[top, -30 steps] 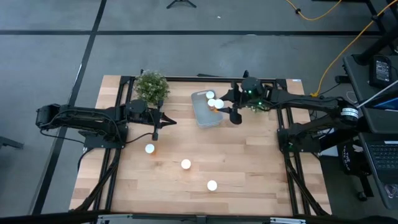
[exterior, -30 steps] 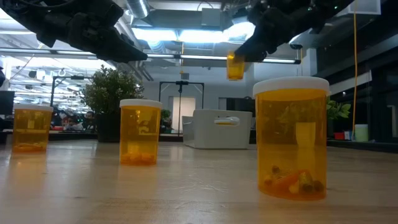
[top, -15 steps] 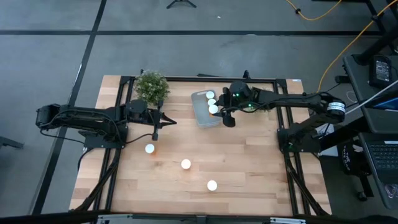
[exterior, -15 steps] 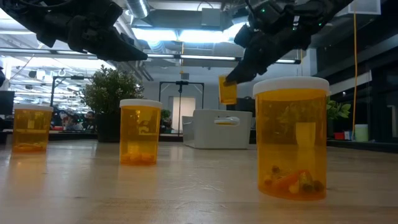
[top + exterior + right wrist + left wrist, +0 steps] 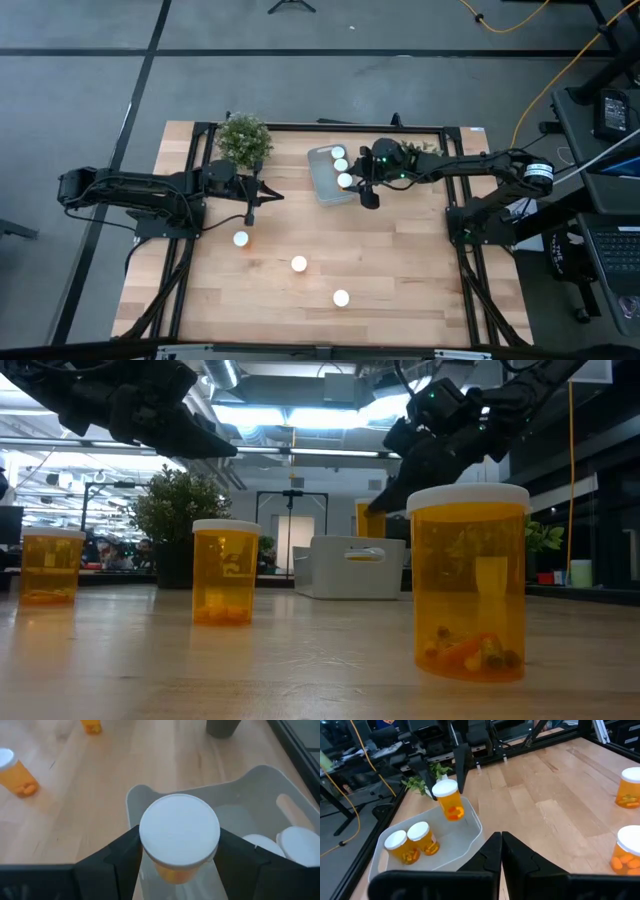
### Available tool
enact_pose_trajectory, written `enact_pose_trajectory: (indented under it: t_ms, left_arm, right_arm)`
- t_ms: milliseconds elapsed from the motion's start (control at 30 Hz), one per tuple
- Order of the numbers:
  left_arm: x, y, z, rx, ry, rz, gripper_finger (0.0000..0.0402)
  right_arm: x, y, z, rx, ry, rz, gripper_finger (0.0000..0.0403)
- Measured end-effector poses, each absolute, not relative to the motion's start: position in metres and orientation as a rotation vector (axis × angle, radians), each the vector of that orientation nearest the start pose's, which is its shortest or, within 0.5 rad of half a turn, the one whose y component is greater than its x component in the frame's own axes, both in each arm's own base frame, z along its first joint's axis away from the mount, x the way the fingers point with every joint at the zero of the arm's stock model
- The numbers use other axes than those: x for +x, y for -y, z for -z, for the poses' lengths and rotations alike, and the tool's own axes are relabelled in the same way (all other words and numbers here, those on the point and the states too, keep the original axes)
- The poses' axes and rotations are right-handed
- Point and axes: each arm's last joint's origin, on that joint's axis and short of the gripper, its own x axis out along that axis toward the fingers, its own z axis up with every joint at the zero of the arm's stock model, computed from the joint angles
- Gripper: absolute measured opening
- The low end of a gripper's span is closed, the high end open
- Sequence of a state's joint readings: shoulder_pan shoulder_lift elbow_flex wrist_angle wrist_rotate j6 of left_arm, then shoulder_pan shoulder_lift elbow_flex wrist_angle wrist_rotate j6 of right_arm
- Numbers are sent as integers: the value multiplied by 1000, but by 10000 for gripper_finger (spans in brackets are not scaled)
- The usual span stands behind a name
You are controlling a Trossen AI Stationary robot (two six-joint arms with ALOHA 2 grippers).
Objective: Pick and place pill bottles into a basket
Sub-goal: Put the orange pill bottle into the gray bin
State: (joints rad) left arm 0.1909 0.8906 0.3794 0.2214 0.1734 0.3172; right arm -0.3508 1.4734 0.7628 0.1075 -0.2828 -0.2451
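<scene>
The basket, a pale tray (image 5: 329,178), sits at the table's far middle with two orange white-capped bottles (image 5: 339,158) standing in it; they also show in the left wrist view (image 5: 412,842). My right gripper (image 5: 350,183) is shut on a third bottle (image 5: 368,520) just above the tray's near end. Three more bottles stand on the table: (image 5: 240,238), (image 5: 298,263), (image 5: 341,297). My left gripper (image 5: 250,208) is shut and empty above the table, left of the tray. My right gripper pinches the bottle between its two fingers (image 5: 125,852), on the opposite sides of the orange body just under the white cap (image 5: 179,830). The fingers come slanting down from the table's right side. The bottle hangs cap up, slightly tilted (image 5: 449,801), clear of the tray floor.
A green potted plant (image 5: 243,140) stands at the far left of the tray, and another plant (image 5: 425,160) stands under my right arm. Bare wood lies between the tray and the three loose bottles.
My right gripper has gone almost straight down with the bottle, from well above the tray's near end to just over it. The bottle stays held and clear of the tray.
</scene>
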Motion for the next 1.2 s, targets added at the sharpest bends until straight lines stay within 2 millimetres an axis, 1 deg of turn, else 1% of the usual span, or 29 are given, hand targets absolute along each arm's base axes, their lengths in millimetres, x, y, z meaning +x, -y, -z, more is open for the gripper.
enact_pose_trajectory:
  t_ms: [133, 400, 567, 800, 1200]
  left_arm:
    - [187, -31, -214, 221, -286, 18, 4]
    - [185, -35, -210, 208, -344, -132, 4]
    - [184, -35, -208, 206, -369, -128, 2]
    - [184, -35, -208, 208, -369, -128, 10]
    - [184, -35, -208, 209, -369, -128, 4]
  right_arm:
    - [282, 95, -198, -57, -575, -5, 221]
    - [288, 97, -187, -44, -591, -5, 221]
    - [291, 100, -180, -49, -593, -2, 221]
    - [287, 107, -177, -24, -630, 20, 221]
    - [285, 107, -174, -31, -661, 4, 221]
